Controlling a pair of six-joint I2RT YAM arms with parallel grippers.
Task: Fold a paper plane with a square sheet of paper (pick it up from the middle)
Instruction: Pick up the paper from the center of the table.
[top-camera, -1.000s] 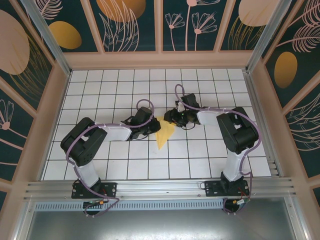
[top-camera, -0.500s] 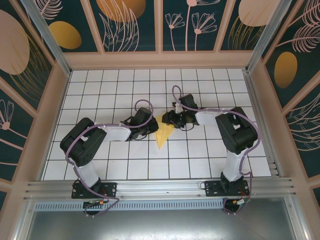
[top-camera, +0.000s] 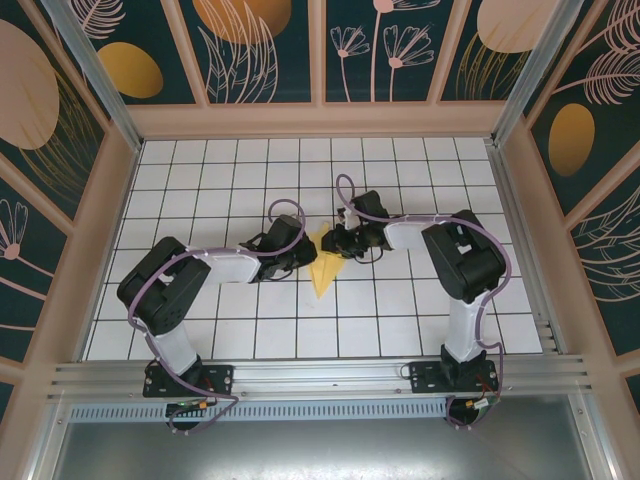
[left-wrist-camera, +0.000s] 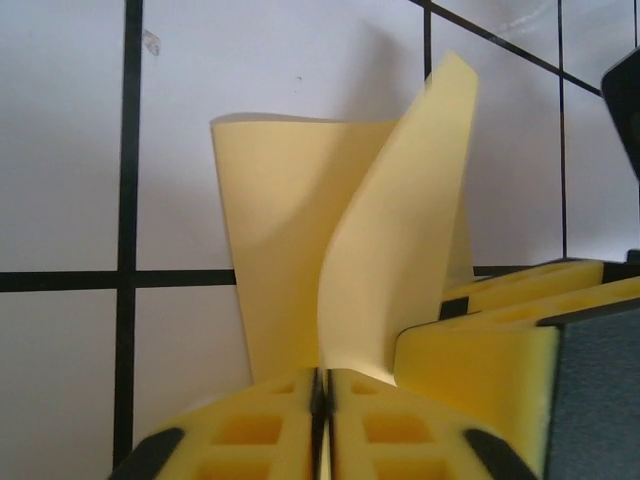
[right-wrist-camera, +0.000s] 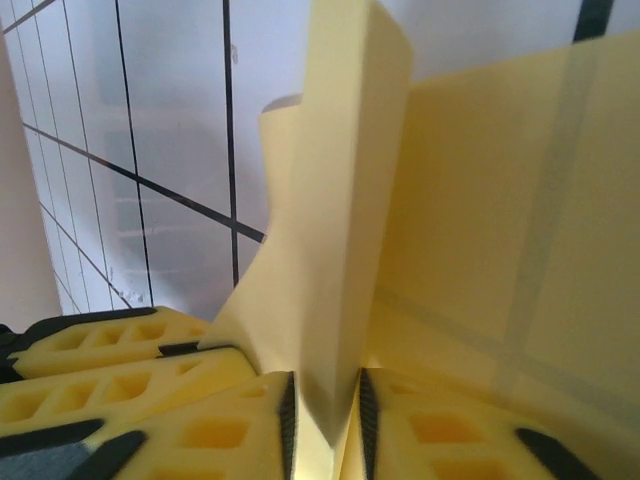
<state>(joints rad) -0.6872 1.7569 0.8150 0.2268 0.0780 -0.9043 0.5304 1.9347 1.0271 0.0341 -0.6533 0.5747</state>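
while both arms reach in toward the middle of the white tiled table (top-camera: 420, 310) with its black grid lines, the thin yellow paper sheet (top-camera: 326, 270) lies between them. it is creased into a narrow wedge whose point aims at the near edge. seen from above, the wide end of the wedge sits between the two tools and the sharp tip rests flat on the tiles, clear of both.

the left gripper (top-camera: 302, 256) comes at the yellow paper sheet from the left side. in the left wrist view, the left gripper (left-wrist-camera: 322, 388) has its yellow foam pads (left-wrist-camera: 250, 435) pressed together, with only a thin seam between them. a raised flap of the yellow paper sheet (left-wrist-camera: 290, 200) runs down into that seam, so it is clamped on the paper. the flap curls upward and twists, while a second layer behind it lies lower on the table.

the right gripper (top-camera: 341, 243) meets the sheet from the right, close beside the left one. in the right wrist view, the right gripper (right-wrist-camera: 326, 415) has an upright fold of the yellow paper sheet (right-wrist-camera: 340, 200) between its own yellow foam pads (right-wrist-camera: 450, 430), the jaws still a little apart, closing on the crease. another layer of paper spreads out to the right of that fold. the other tool's ribbed foam shows at the lower left, just beside the upright fold.
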